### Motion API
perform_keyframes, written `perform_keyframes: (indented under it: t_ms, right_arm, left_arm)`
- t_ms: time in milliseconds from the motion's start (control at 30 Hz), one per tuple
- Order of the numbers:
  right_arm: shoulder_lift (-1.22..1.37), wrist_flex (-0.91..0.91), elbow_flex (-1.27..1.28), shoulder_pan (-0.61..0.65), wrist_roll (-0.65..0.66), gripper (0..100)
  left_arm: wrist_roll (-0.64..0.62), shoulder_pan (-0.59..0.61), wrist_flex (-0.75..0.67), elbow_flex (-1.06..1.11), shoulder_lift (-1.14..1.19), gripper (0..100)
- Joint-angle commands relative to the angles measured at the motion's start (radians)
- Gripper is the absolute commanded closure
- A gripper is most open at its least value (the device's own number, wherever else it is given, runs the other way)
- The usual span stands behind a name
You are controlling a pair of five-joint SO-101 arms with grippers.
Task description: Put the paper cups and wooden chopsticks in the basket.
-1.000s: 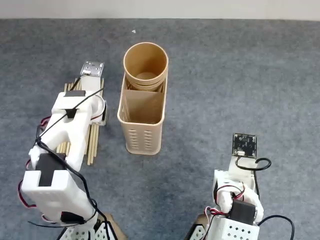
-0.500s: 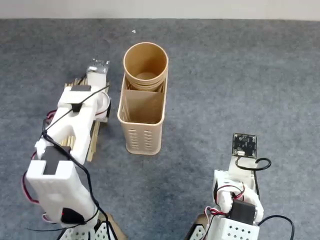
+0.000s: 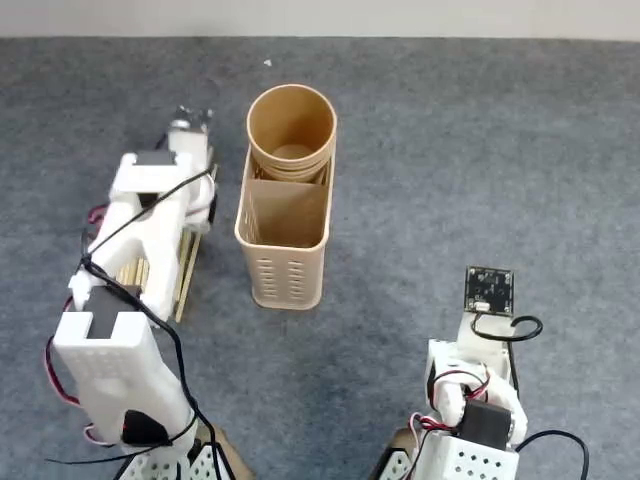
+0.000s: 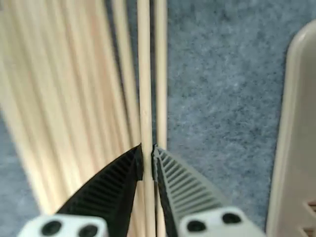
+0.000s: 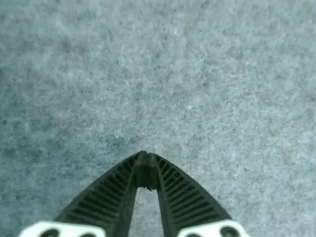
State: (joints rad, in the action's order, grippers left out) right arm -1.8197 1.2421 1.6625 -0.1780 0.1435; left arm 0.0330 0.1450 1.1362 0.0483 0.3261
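Observation:
Wooden chopsticks (image 3: 185, 270) lie in a bundle on the grey carpet, left of the beige basket (image 3: 285, 270). Stacked paper cups (image 3: 291, 120) stand upright in the basket's far compartment; the near compartment looks empty. My left arm (image 3: 150, 215) stretches over the bundle. In the left wrist view my left gripper (image 4: 147, 157) is shut on one chopstick (image 4: 144, 74), which runs straight out from between the tips, with the other sticks (image 4: 64, 98) beside it. My right gripper (image 5: 146, 183) is shut on nothing, just above bare carpet, and its arm (image 3: 480, 390) is folded at the near right.
The basket's wall (image 4: 298, 123) rises close beside the left gripper. Open carpet (image 3: 480, 150) spreads right of the basket and beyond it. A pale wall strip runs along the far edge.
My left arm has stretched a little farther over the chopsticks, its wrist shifting toward the far side. The right arm, basket and cups have stayed put.

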Motion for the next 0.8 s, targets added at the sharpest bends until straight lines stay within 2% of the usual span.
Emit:
perform_keyframes:
  t_ms: [0, 267, 400, 500, 600, 767]
  right_arm:
    - [-0.012, 0.004, 0.136, -0.007, -0.011, 99.3]
    - [-0.012, 0.004, 0.136, -0.007, -0.011, 99.3]
    - [-0.012, 0.004, 0.136, -0.007, -0.011, 99.3]
    - [-0.012, 0.004, 0.136, -0.007, -0.011, 99.3]
    - [-0.012, 0.004, 0.136, -0.007, -0.011, 99.3]
    - [-0.012, 0.004, 0.136, -0.007, -0.011, 99.3]
  left_arm:
    - [-0.003, 0.007, 0.118, -0.191, -0.015, 100]
    - [0.005, -0.056, 0.505, -0.889, -0.099, 100]
    - [0.092, -0.147, 0.618, -1.236, -0.216, 100]
    - [0.1, -0.216, 0.624, -1.34, -0.306, 100]
    - [0.095, -0.311, 0.62, -1.348, -0.349, 100]
    - [0.097, -0.45, 0.445, -1.356, -0.286, 100]
